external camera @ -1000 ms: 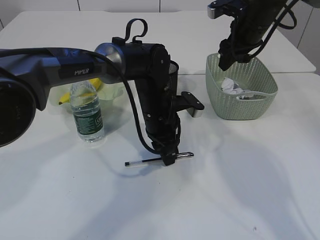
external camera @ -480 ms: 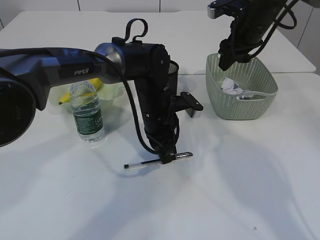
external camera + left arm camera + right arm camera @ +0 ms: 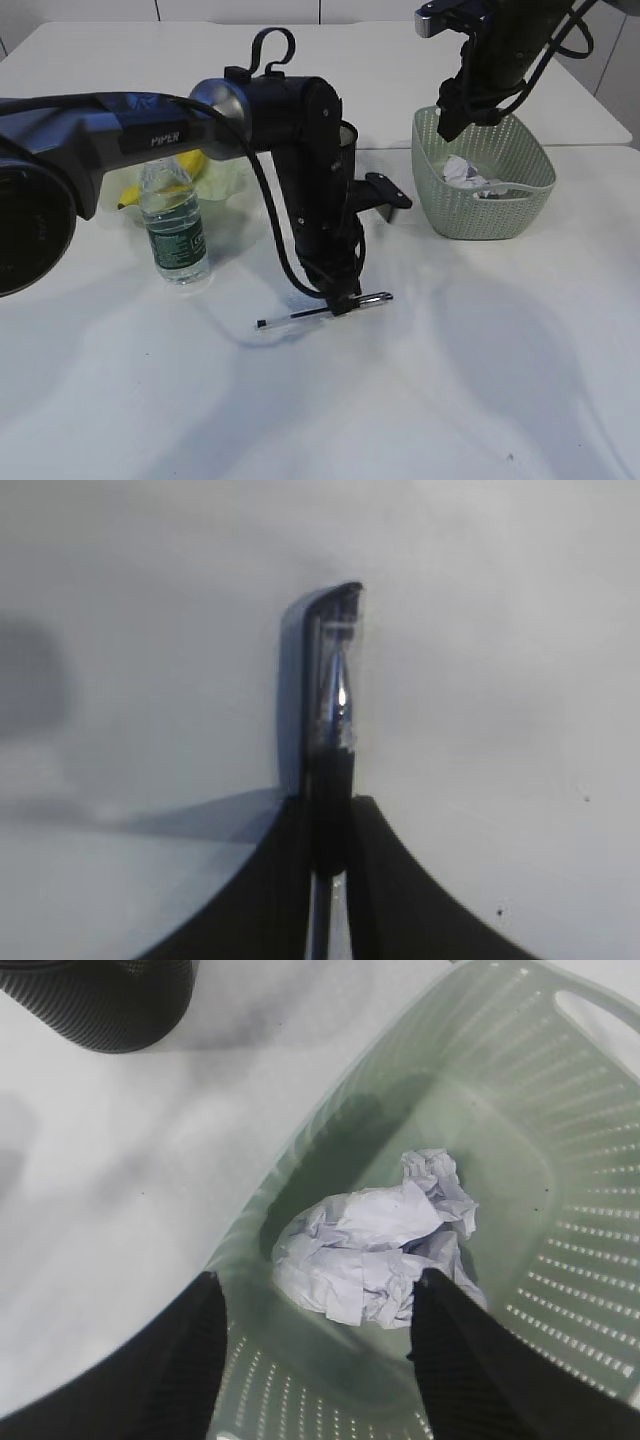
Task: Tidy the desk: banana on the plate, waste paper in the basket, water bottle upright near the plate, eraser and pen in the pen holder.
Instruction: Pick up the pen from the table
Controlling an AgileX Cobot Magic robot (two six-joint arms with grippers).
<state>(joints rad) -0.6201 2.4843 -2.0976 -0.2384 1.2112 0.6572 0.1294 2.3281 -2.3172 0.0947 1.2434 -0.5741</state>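
Note:
My left gripper (image 3: 343, 303) is shut on the pen (image 3: 320, 311), near its clip end, low over the white desk (image 3: 450, 380). In the left wrist view the pen's (image 3: 335, 700) clear capped end sticks out beyond the gripper (image 3: 330, 820). My right gripper (image 3: 470, 112) hangs open over the sage-green basket (image 3: 530, 190); its fingers hold nothing. The waste paper (image 3: 370, 1245) lies inside the basket (image 3: 560, 1210), beneath that gripper (image 3: 318, 1285). The water bottle (image 3: 177, 225) stands upright beside the plate (image 3: 228, 182), which holds the banana (image 3: 190, 165). The eraser is out of view.
The black mesh pen holder (image 3: 347, 135) stands behind my left arm, mostly hidden by it, and left of the basket; its rim also shows as the pen holder (image 3: 110, 1000) in the right wrist view.
My left gripper has shut on the pen and shifted it a little to the right, with the arm slightly higher. The right arm has not moved.

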